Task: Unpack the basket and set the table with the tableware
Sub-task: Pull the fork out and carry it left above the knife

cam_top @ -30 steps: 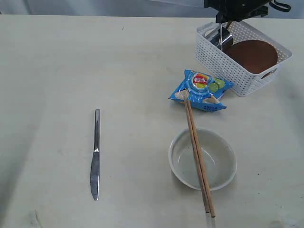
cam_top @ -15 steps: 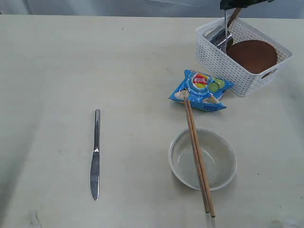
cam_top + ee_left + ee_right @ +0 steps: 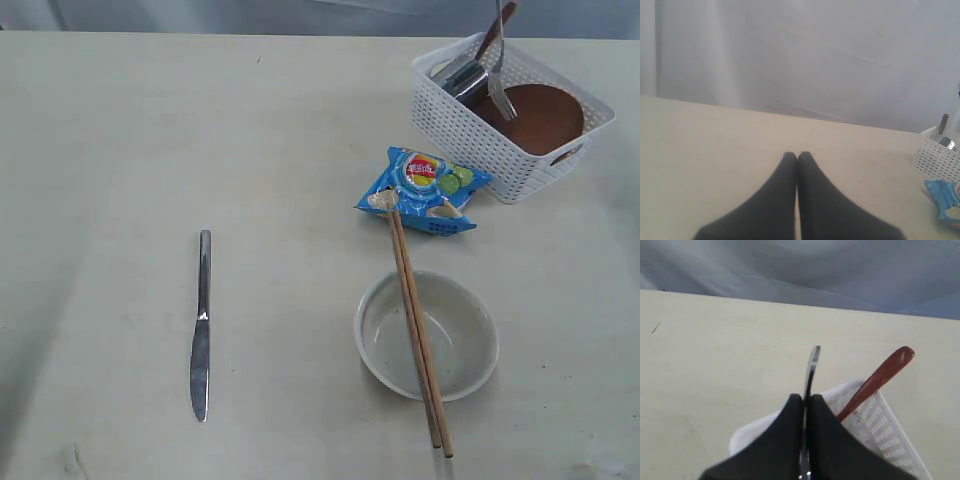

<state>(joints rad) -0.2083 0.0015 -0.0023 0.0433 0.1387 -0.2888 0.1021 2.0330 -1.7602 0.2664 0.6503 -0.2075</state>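
Pinching a steel fork (image 3: 812,365) by its handle, the right gripper (image 3: 804,399) has its jaws pressed together on the thin metal, with the handle's end sticking out past the fingertips. From the exterior view the gripper itself is out of the picture, and the fork (image 3: 498,60) hangs upright, tines down, over the near-left part of the white basket (image 3: 460,135). Just beside it, a dark red spoon (image 3: 497,35) leans out of the basket, with a steel cup (image 3: 462,75) in the same corner and a reddish-brown plate (image 3: 535,118) filling the rest.

The left gripper (image 3: 797,156) has its jaws closed against each other with nothing between them, above bare table (image 3: 120,130).

The basket sits at the far right of the table. Near its front lies a blue snack bag (image 3: 425,190). A white bowl (image 3: 462,345) stands closer to the camera. A pair of chopsticks (image 3: 412,320) lies across the bowl, one end resting on the bag and the other past the bowl's near rim. A knife (image 3: 202,325) lies flat well apart to the left.
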